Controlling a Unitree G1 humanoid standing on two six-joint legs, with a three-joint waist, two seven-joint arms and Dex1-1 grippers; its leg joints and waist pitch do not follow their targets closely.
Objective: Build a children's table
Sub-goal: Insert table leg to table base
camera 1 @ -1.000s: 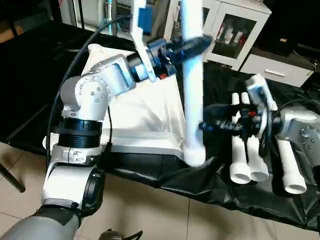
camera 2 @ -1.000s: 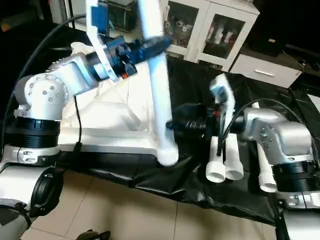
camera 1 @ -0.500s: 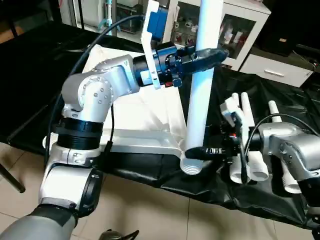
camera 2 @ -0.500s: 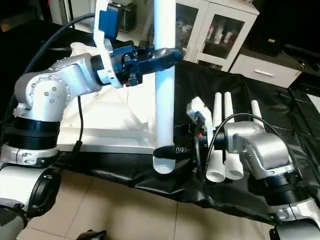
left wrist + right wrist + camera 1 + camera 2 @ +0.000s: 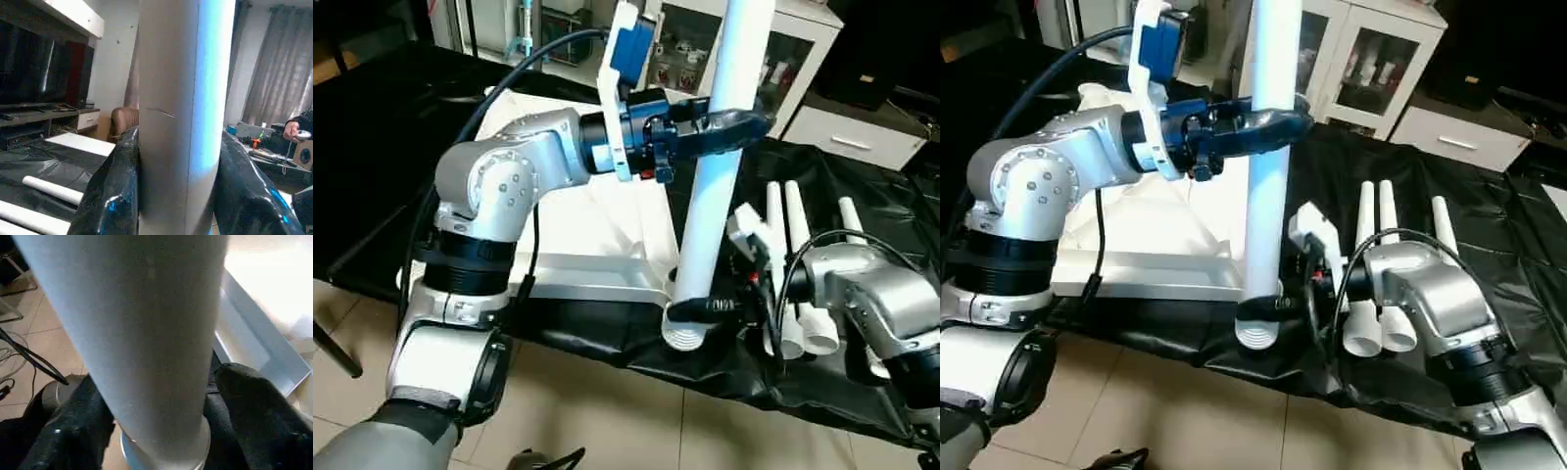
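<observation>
My left gripper (image 5: 732,121) is shut on a long white table leg (image 5: 705,235) about halfway up and holds it nearly upright, leaning slightly. The leg's ribbed lower end (image 5: 683,338) hangs at the front corner of the white table top (image 5: 578,220), which lies underside up on the black-covered table. My right gripper (image 5: 693,310) is closed around the leg just above that ribbed end. Black fingers (image 5: 68,431) hug both sides of the leg (image 5: 146,333). The left fingers (image 5: 112,196) grip the leg (image 5: 181,122) the same way. Three more legs (image 5: 793,225) lie side by side behind my right arm.
The black cover's front edge (image 5: 636,357) runs just below the leg's end, with tiled floor beyond it. White cabinets with glass doors (image 5: 793,59) stand at the back. A person's hand (image 5: 292,129) shows far off at a desk.
My right gripper has left the lying legs, come to the held leg's lower end and closed in around it. The left arm has swung the leg more upright.
</observation>
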